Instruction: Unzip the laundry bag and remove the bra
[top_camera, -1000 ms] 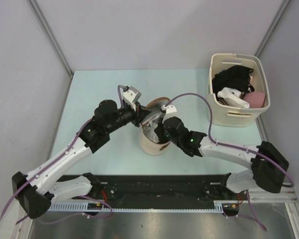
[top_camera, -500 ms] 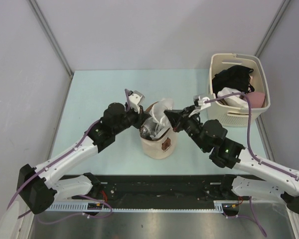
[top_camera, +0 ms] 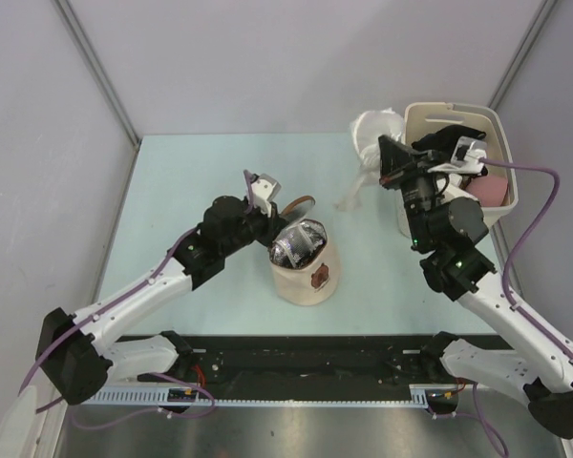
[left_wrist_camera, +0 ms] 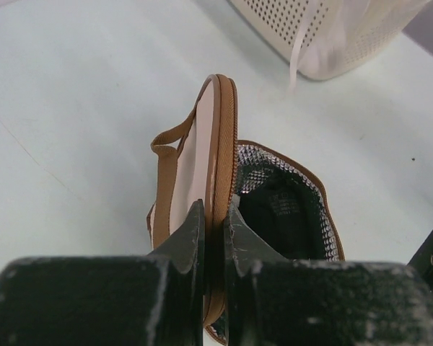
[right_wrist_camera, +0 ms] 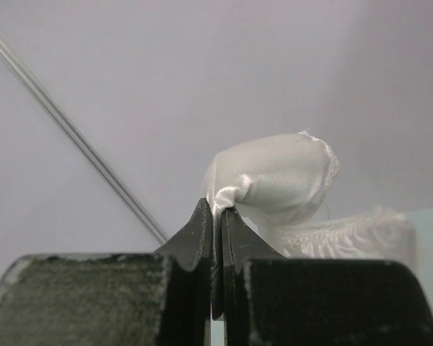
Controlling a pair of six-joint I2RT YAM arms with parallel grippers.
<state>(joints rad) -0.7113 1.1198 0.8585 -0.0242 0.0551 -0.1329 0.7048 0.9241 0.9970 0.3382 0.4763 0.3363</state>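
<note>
Laundry bag (top_camera: 306, 272) stands upright on the table (top_camera: 191, 172) in the overhead view, mouth open, directly below and ahead of the left pincer (top_camera: 270, 221). That pincer is closed on the brown-trimmed lid flap (top_camera: 294, 202) and holds it folded back from the rim. Well apart from it, the right pincer (top_camera: 387, 160) is raised beside the cream plastic basket (top_camera: 437, 227) and clamped on the white bra (top_camera: 372, 127). The garment is bunched beyond its fingertips, with a strap (top_camera: 349, 196) hanging free below, clear of the bag. Left wrist view: the left pincer (left_wrist_camera: 214, 216) has its jaws drawn narrow, with the flap's zipper edge pinched between them. The lid flap (left_wrist_camera: 202, 144) rises edge-on straight ahead of the fingertips. To their right the bag's mouth gapes, showing silvery mesh lining (left_wrist_camera: 274, 162) over a dark interior; whether anything lies inside cannot be told. Farther ahead and right are the perforated basket (left_wrist_camera: 332, 29) wall and a dangling white strap (left_wrist_camera: 298, 58). Right wrist view: the right pincer (right_wrist_camera: 215, 213) has its jaws tight on a fold of satin. The bra (right_wrist_camera: 274, 180) swells ahead and right of the fingertips, a lace edge below it; no bag is in view. Assessment: unzipping appears complete and the bra is out of the bag. What is left seems to be only setting the garment down and letting go of both holds.
</note>
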